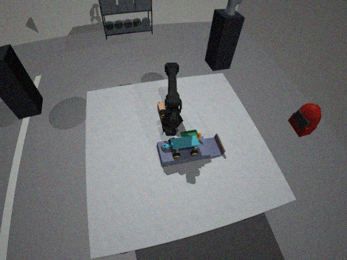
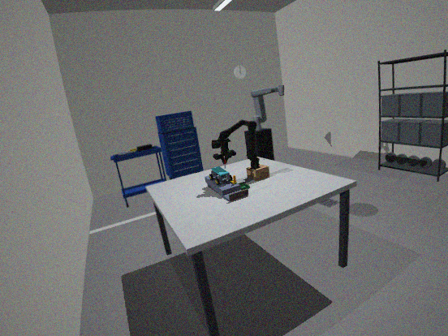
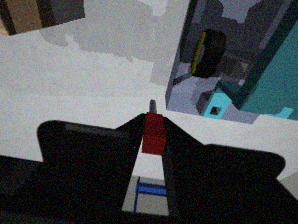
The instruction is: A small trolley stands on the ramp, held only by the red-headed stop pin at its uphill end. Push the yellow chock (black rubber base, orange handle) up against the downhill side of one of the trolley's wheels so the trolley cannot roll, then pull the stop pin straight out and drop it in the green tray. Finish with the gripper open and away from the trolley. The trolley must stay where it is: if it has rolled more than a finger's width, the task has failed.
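My gripper (image 2: 225, 160) (image 3: 152, 119) is shut on the red-headed stop pin (image 2: 225, 162) (image 3: 154, 137). The pin is clear of the ramp (image 1: 212, 145) (image 2: 213, 185) (image 3: 181, 96), its grey shaft pointing away from the fingers, above the table beside the ramp's uphill end. The teal trolley (image 1: 185, 142) (image 2: 219, 172) (image 3: 281, 75) stands on the ramp on its wheels. The chock's orange handle (image 1: 199, 135) (image 2: 234, 179) stands upright by the far downhill wheel; contact with the wheel cannot be told. The green tray (image 1: 185, 134) (image 2: 246, 187) lies behind the ramp, partly hidden by the trolley.
A wooden block (image 1: 161, 107) (image 2: 261, 173) (image 3: 30, 12) stands at the arm's base. A brown end board (image 1: 220, 144) (image 2: 239, 195) closes the ramp's low end. The trolley's cyan hitch tab (image 1: 166, 146) (image 3: 217, 104) faces uphill, close to the gripper.
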